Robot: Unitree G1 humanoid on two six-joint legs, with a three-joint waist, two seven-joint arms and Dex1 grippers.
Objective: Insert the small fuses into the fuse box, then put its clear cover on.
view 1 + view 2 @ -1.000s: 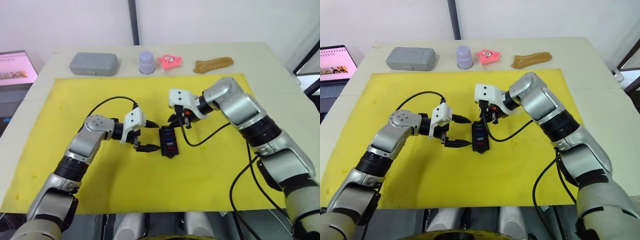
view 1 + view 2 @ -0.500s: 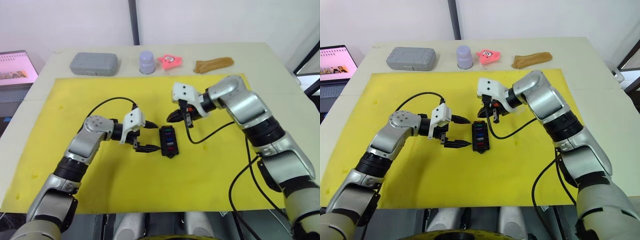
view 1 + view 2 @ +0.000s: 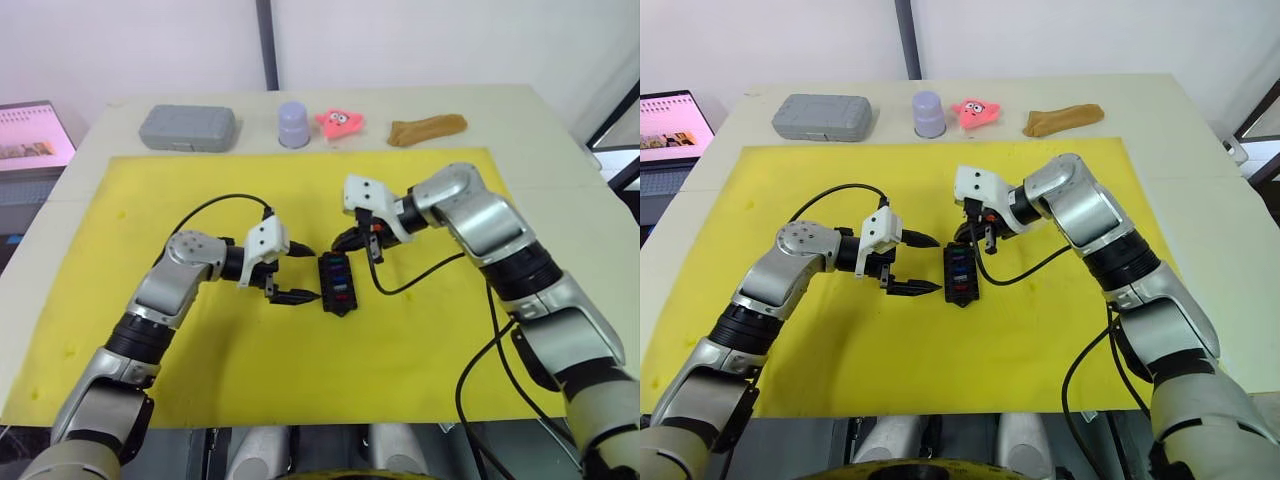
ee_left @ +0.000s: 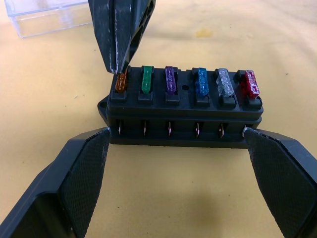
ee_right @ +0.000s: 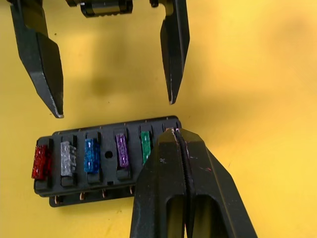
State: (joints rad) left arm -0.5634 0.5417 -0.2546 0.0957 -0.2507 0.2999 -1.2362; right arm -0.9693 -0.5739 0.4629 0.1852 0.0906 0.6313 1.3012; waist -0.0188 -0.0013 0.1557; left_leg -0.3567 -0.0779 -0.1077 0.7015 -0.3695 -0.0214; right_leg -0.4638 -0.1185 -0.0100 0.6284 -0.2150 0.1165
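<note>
The right pincer (image 5: 177, 133), slightly open a moment ago, has closed: its fingers are pressed together and its tip rests on the orange fuse (image 4: 120, 82) at the end slot of the fuse box (image 3: 336, 283) on the yellow mat (image 3: 120, 250). The left pincer (image 3: 303, 272) remains spread wide, one finger beside each end of the box. The box holds orange, green, purple, blue, grey and red fuses in a row; the clear cover (image 4: 44, 15) lies just beyond; no legible writing appears.
</note>
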